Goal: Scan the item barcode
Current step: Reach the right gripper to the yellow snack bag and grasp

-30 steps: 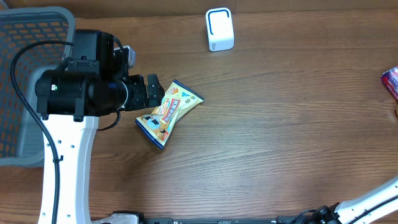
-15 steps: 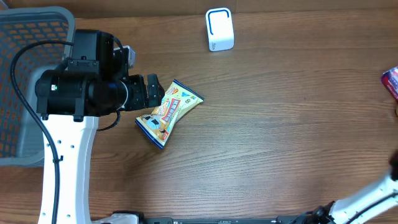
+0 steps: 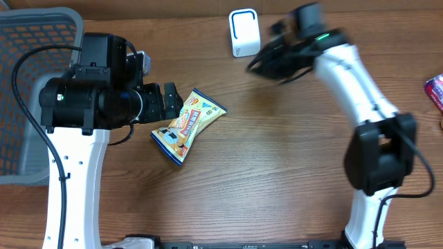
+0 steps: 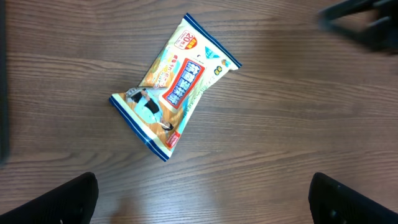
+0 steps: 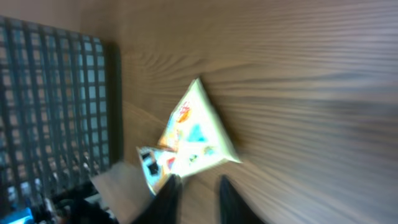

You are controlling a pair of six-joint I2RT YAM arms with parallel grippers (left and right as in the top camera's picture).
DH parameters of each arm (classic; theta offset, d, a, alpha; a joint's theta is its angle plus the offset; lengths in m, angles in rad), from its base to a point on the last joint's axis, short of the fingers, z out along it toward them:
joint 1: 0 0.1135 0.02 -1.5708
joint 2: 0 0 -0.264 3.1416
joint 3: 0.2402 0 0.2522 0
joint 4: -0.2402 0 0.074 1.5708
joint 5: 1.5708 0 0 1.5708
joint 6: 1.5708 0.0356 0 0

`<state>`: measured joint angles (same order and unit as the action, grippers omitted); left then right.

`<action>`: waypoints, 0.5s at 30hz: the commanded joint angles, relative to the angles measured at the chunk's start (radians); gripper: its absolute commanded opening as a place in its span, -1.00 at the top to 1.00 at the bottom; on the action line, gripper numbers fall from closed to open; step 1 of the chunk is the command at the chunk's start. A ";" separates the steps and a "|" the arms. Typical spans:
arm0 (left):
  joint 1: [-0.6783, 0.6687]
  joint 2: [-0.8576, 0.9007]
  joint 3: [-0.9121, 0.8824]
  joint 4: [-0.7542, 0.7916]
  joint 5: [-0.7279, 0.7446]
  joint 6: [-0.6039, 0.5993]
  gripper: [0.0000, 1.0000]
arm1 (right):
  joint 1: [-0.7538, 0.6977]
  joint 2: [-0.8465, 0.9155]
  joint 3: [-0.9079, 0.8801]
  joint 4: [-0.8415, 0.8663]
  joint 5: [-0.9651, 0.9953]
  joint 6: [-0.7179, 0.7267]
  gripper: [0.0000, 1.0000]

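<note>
The left gripper (image 4: 208, 203) hovers wide open and empty, the snack packet (image 4: 174, 93) lying just ahead of it. The right gripper (image 5: 198, 196) is blurred, its fingers close together; whether it has closed, I cannot tell.

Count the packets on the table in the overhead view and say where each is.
2. A yellow snack packet lies left of centre; what looks like a red packet sits at the right edge, partly cut off. Others may lie out of frame.

Your brown wood-grain table (image 3: 291, 152) under even light, grey mesh basket (image 3: 28, 41) to the left of the left fingers (image 4: 62, 199)
</note>
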<state>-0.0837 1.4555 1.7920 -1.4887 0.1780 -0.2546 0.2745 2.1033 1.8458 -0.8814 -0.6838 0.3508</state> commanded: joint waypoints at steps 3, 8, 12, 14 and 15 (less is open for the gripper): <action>-0.002 -0.002 0.002 0.001 -0.010 0.008 -1.00 | 0.202 0.003 -0.131 0.188 0.071 0.116 0.72; -0.002 -0.002 0.002 0.001 -0.010 0.008 -1.00 | 0.291 0.053 -0.139 0.267 0.124 0.174 0.74; -0.002 -0.002 0.002 0.001 -0.010 0.008 -1.00 | 0.327 0.101 -0.139 0.357 0.114 0.178 0.78; -0.002 -0.002 0.002 0.002 -0.010 0.008 -1.00 | 0.340 0.127 -0.139 0.372 0.114 0.190 0.78; -0.002 -0.002 0.002 0.001 -0.010 0.008 -1.00 | 0.345 0.140 -0.139 0.372 0.119 0.202 0.78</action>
<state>-0.0837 1.4555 1.7920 -1.4883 0.1776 -0.2546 0.6025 2.1902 1.7111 -0.5194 -0.5846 0.5175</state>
